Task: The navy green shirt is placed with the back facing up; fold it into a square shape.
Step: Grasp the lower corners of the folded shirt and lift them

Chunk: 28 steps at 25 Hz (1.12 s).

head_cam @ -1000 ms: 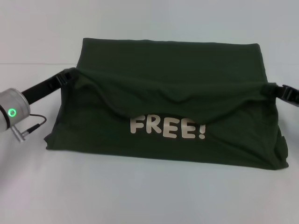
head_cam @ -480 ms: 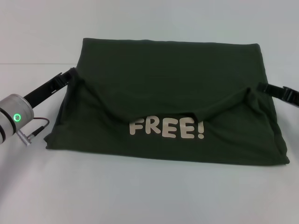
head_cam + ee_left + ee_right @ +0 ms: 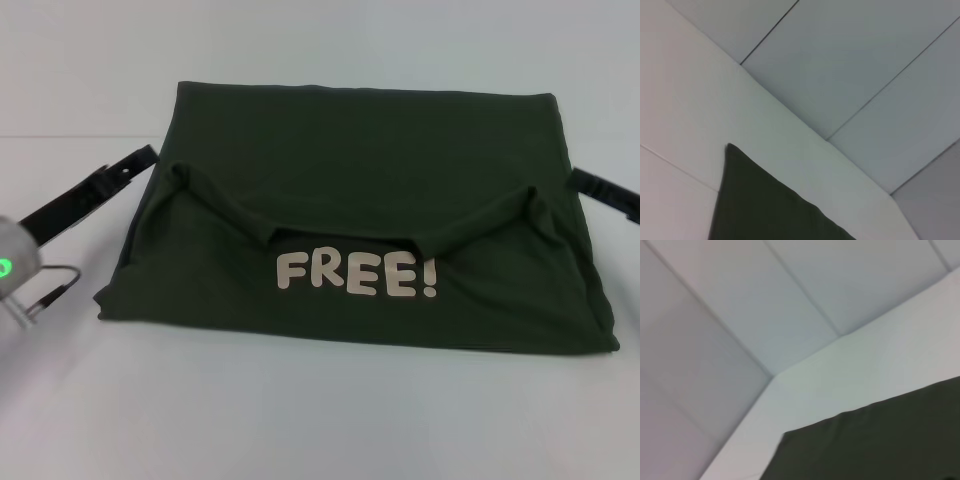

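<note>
We are resting the dark olive-green cotton shirt [image 3: 360, 215] on the white table [image 3: 300, 420], half-folded; left gripper [image 3: 148, 156] at nine o'clock and right gripper [image 3: 578, 178] at three are beside it, their claw states impossible to tell.

I see my left gripper [image 3: 140, 160] at mid-left of the head frame, its arm running down to the left edge. My right gripper [image 3: 585, 181] pokes in at mid-right.
</note>
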Each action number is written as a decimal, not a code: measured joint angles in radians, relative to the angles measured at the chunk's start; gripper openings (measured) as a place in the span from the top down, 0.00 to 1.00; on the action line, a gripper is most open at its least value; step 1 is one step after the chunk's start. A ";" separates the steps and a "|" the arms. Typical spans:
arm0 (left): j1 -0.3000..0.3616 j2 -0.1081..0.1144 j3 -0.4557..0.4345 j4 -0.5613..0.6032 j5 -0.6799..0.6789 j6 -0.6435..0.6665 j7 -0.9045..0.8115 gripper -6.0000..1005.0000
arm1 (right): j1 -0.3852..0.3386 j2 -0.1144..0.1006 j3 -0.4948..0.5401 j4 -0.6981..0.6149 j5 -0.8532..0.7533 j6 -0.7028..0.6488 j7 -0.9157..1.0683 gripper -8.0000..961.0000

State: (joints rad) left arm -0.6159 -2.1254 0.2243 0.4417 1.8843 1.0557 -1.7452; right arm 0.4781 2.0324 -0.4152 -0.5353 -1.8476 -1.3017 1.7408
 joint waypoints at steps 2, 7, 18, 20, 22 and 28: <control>0.032 0.033 0.037 -0.007 0.007 0.061 -0.069 0.44 | -0.024 -0.009 -0.002 0.002 0.000 -0.069 -0.032 0.04; 0.090 0.133 0.288 0.002 0.032 0.163 -0.325 0.29 | -0.071 -0.011 -0.015 0.005 -0.041 -0.251 -0.195 0.04; 0.101 0.162 0.345 0.112 0.207 0.166 -0.491 0.29 | -0.085 0.055 -0.026 0.023 -0.291 -0.429 -0.561 0.04; 0.098 0.162 0.347 0.118 0.211 0.161 -0.489 0.29 | -0.083 0.056 -0.030 0.046 -0.300 -0.426 -0.581 0.04; 0.094 0.162 0.351 0.120 0.219 0.152 -0.488 0.29 | -0.081 0.054 -0.032 0.057 -0.303 -0.424 -0.588 0.04; 0.087 0.150 0.384 0.117 0.242 0.092 -0.467 0.29 | -0.082 0.053 -0.034 0.058 -0.305 -0.422 -0.589 0.04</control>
State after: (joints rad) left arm -0.5284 -1.9755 0.6086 0.5585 2.1261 1.1474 -2.2123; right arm 0.3965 2.0851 -0.4494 -0.4770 -2.1521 -1.7239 1.1520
